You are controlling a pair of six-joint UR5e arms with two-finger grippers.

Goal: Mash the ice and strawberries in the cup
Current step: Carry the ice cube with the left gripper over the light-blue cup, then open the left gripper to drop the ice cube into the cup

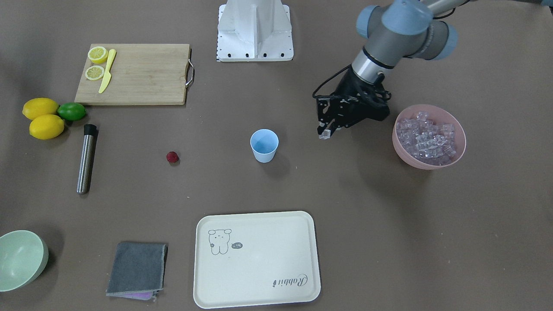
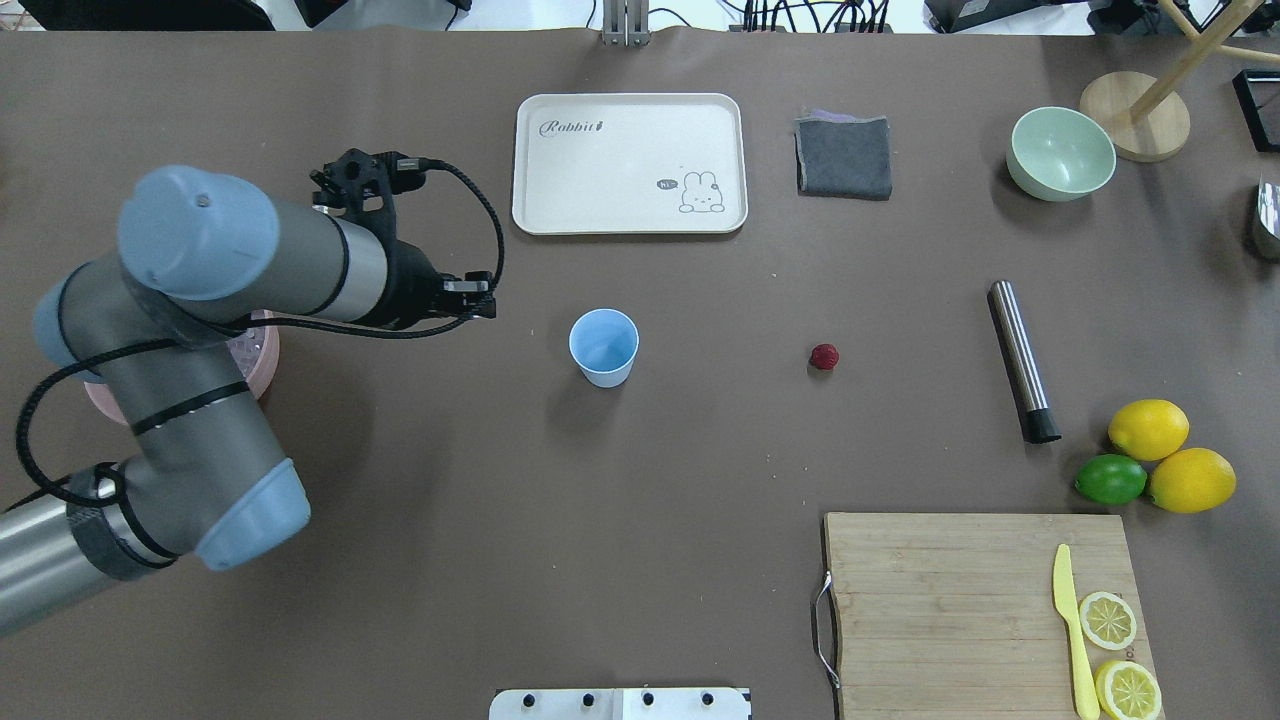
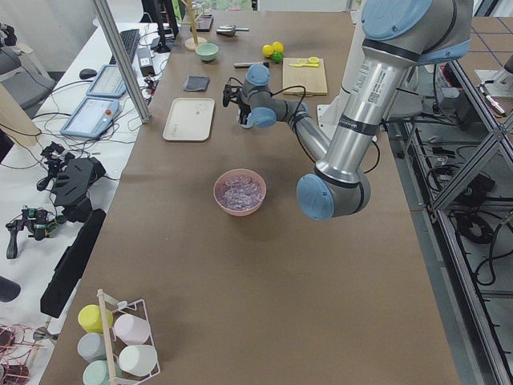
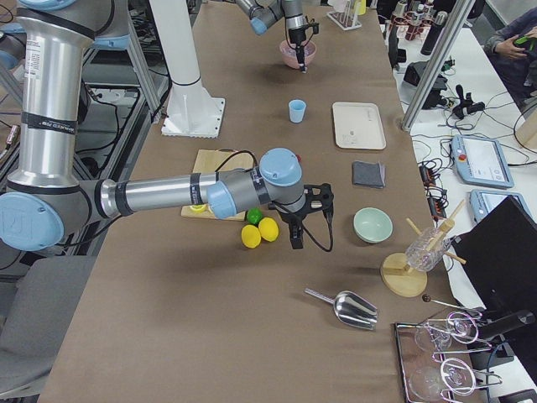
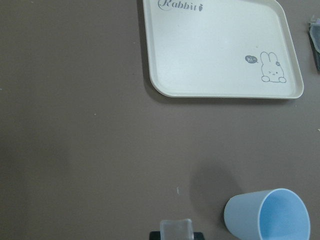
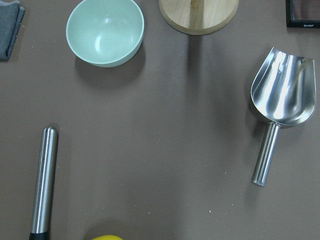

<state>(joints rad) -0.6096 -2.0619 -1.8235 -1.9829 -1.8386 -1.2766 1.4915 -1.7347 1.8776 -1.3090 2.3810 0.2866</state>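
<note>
Ice cube point(image 5: 175, 229): one clear piece, pinched between the fingertips of the left gripper point(image 1: 325, 132). It was held above the surface point(image 1: 345, 194), near the cup point(image 1: 264, 145) on the robot's left side and not touching it.

Cup: pale blue, upright, mouth up.

Ice point(image 1: 425, 137): a heap of clear cubes in a pink bowl point(image 1: 412, 163), on the same side of the cup, beyond the left gripper.

Strawberry point(image 1: 172, 157): one dark red berry on the surface, well apart from the cup on the robot's right side.

Metal rod point(image 1: 86, 159): black-capped, lying flat, farther from the cup than the strawberry.

Tray point(image 1: 203, 259): cream, flat, on the side of the cup away from the robot.

Right gripper point(image 4: 295, 238): well apart from the cup, just beside the lemons point(image 4: 268, 228). It was spread open.
</note>
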